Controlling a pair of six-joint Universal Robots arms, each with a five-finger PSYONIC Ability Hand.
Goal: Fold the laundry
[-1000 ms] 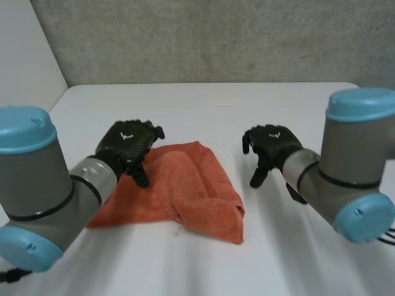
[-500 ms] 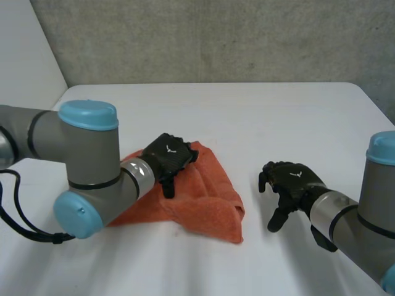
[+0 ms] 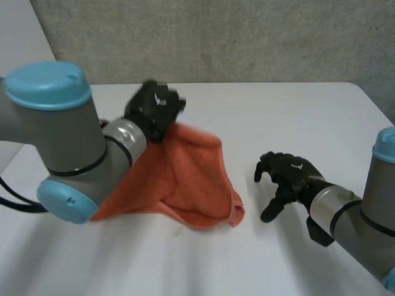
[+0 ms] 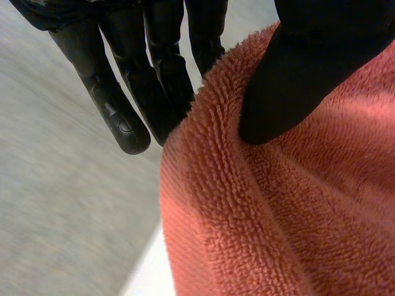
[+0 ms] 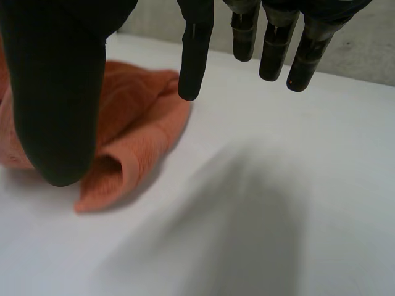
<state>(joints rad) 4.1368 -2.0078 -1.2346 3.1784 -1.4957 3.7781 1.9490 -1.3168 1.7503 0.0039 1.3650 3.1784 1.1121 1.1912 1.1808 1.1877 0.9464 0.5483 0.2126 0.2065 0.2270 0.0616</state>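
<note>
A white worktop stands against a rough grey concrete wall, with a paler wall at the worktop's left edge. An orange terry towel sits on the left half of the worktop, a little in from the near edge. Its near hem and a rolled fold at its right near corner rest on the surface, while its far edge is lifted clear and hangs as a slanting sheet. The left arm bends across the left side of the worktop. At its end the left robot hand is raised above the surface towards the far edge. In the left wrist view its thumb presses into the pile and its fingers lie just behind the towel's edge, so it pinches that far edge. The right robot hand hovers low over bare worktop near the right edge, just beside the towel's rolled corner but apart from it. Its palm faces down and its fingers are loosely spread and slightly drooping, holding nothing. Half a second ago the left robot hand lay low on the towel's far edge with the cloth flat; now that edge is drawn upward and away. The right robot hand has shifted sideways and slightly down.
</note>
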